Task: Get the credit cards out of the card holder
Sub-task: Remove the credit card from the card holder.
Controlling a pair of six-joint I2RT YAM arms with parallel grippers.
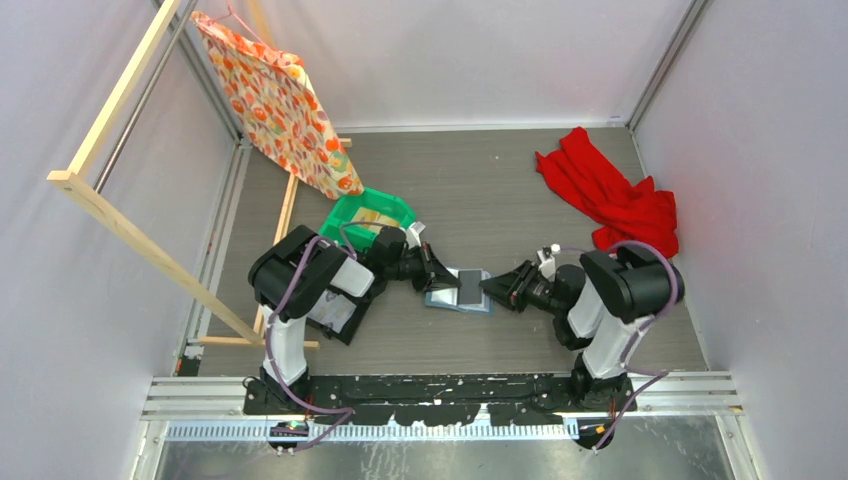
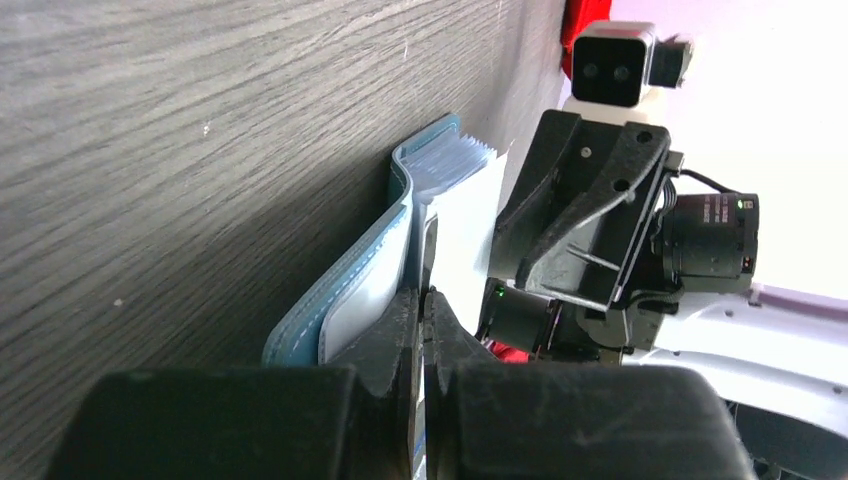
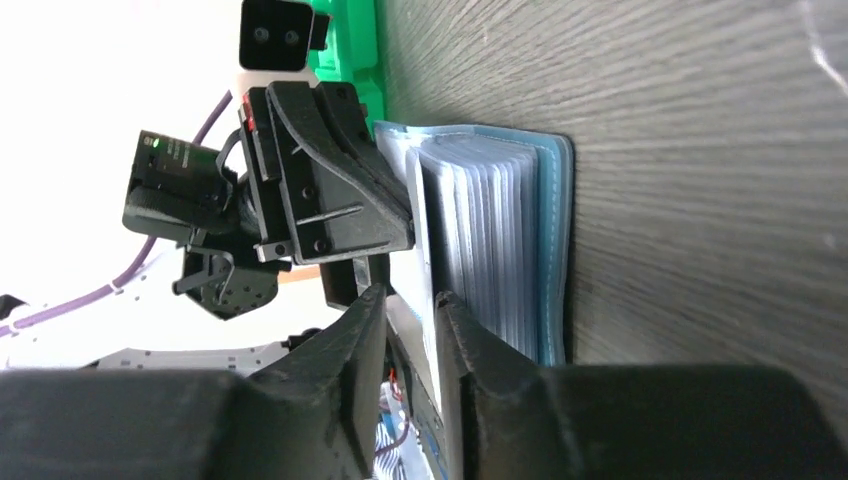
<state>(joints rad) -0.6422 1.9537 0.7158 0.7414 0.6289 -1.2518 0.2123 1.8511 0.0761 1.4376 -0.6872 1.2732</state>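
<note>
The blue-teal card holder [image 1: 445,298] lies open on the table between both arms. A dark grey credit card [image 1: 470,287] rests on top of it. My left gripper [image 1: 437,275] is at the dark card's left edge. In the left wrist view its jaws [image 2: 424,298] are shut on a thin leaf of the card holder [image 2: 335,295], with a pale card [image 2: 465,225] beside them. My right gripper [image 1: 492,290] is at the holder's right side. In the right wrist view it [image 3: 408,300] is open, with a thin card edge [image 3: 425,250] between the fingers, beside the holder's clear sleeves [image 3: 490,230].
A green plastic bin [image 1: 362,215] sits behind my left arm. A red cloth [image 1: 610,195] lies at the back right. A patterned cloth [image 1: 285,100] hangs on a wooden frame [image 1: 120,230] along the left side.
</note>
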